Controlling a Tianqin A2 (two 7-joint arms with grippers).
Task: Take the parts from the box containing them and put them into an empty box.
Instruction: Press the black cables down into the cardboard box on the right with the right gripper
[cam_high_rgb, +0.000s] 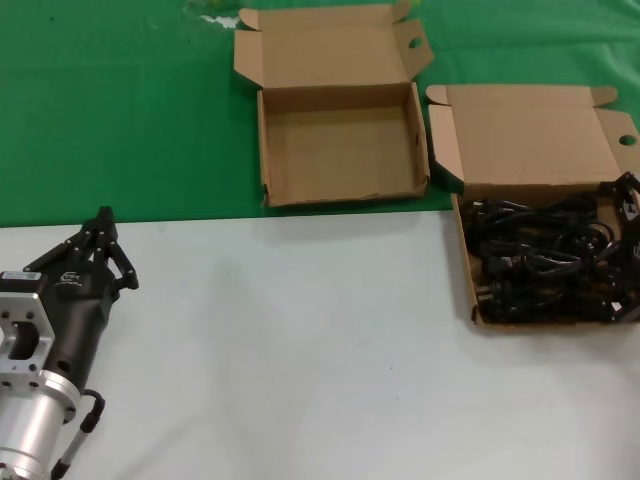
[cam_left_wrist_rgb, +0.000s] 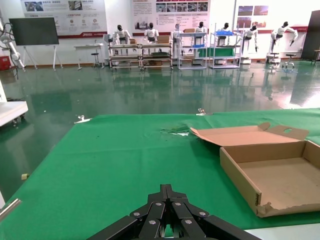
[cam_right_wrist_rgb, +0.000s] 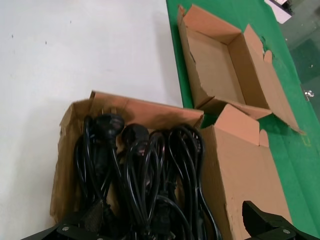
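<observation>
The black power cords lie tangled in the lighter tan box at the right, its lid folded back. The empty darker brown box stands open at the back centre on the green cloth. My right gripper is open, its fingers spread wide just above the cords; in the head view it shows at the box's right edge. My left gripper is shut and empty over the white table at the near left, far from both boxes. The left wrist view shows its closed tips and the empty box.
A green cloth covers the far half of the table; the near half is a white surface. The two boxes stand close side by side. The empty box also shows in the right wrist view.
</observation>
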